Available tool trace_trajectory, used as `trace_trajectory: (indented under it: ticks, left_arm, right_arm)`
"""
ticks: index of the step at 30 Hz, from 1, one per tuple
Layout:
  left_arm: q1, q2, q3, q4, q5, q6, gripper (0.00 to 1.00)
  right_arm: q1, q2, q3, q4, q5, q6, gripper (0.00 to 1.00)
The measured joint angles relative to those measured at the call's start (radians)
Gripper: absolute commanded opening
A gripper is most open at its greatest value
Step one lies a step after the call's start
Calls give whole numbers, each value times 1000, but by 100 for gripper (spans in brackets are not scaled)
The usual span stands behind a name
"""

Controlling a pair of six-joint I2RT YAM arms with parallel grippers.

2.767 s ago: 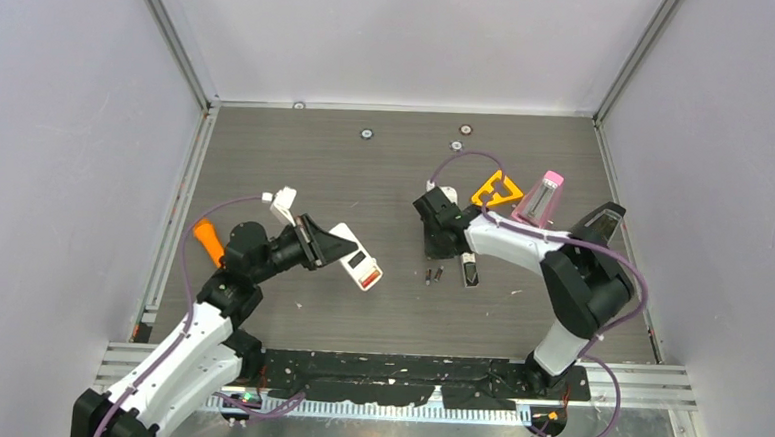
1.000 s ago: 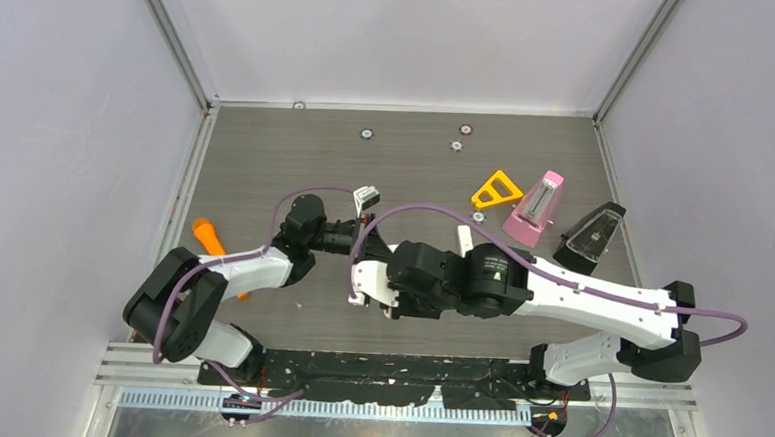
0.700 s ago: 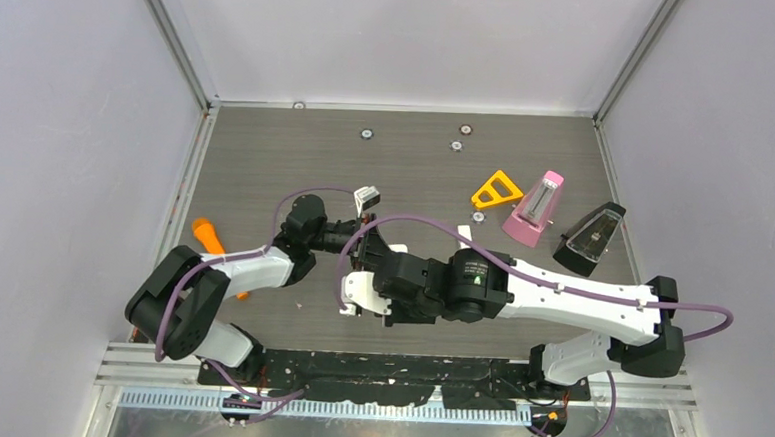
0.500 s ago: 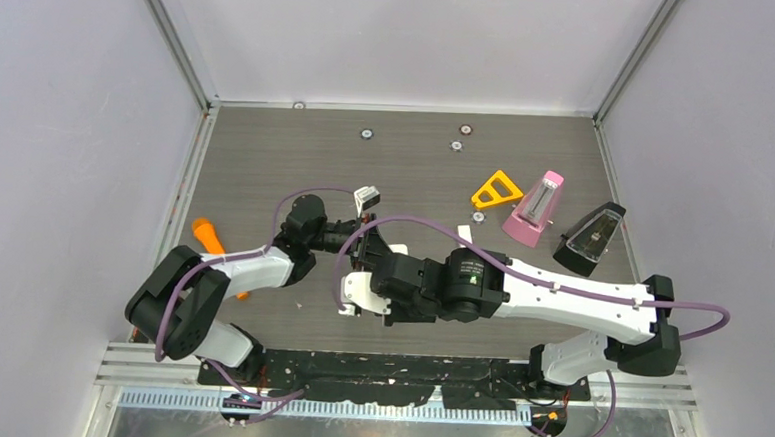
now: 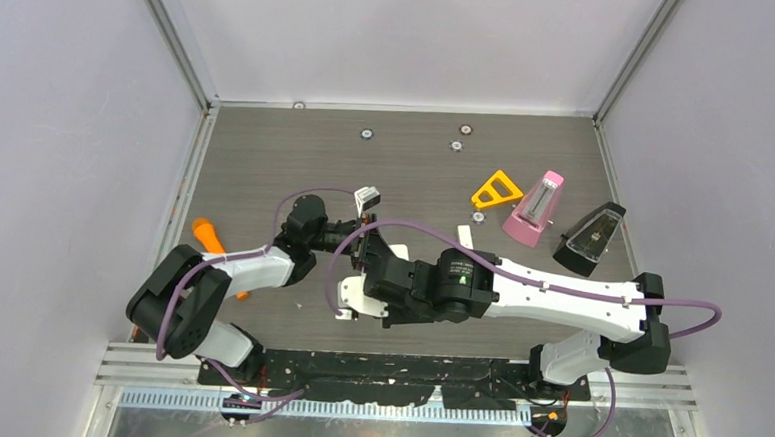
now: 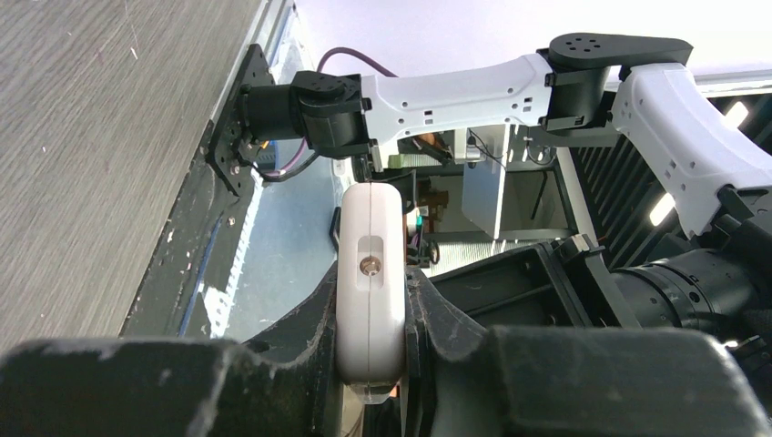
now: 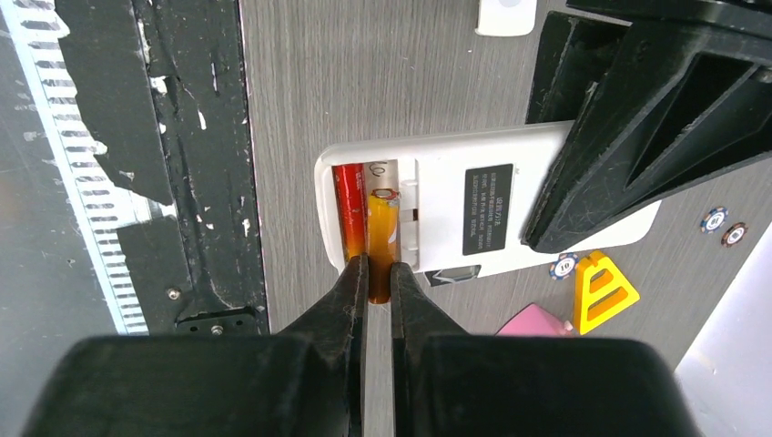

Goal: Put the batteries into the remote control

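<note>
In the right wrist view the white remote control (image 7: 473,209) lies back-up with its battery bay open. One red battery (image 7: 348,214) sits in the bay. My right gripper (image 7: 379,264) is shut on an orange battery (image 7: 380,232) whose far end lies in the bay beside the red one. My left gripper (image 6: 371,278) is shut on the remote (image 6: 370,273), seen edge-on between its fingers. In the top view the two wrists meet at mid-table, the left gripper (image 5: 365,245) just behind the right wrist, which hides the remote.
A yellow triangle (image 5: 496,190), a pink metronome (image 5: 535,208) and a black metronome (image 5: 590,239) stand at the right. An orange stick (image 5: 205,237) lies at the left. A small white piece (image 5: 465,237) lies behind the right arm. Poker chips (image 5: 366,133) sit near the back.
Since the earliest frame both arms have come together at mid-table. Over the last second the right wrist has crept a little left and nearer; the left arm has held still.
</note>
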Motion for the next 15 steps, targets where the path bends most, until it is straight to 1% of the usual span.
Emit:
trace_trajectory:
  ticks: [9, 15]
  left_arm:
    - [-2, 9, 0, 0, -11, 11, 0]
    - [-5, 9, 0, -1, -18, 17, 0]
  right_arm:
    - [5, 26, 10, -15, 0, -11, 10]
    - [5, 34, 10, -19, 3, -12, 17]
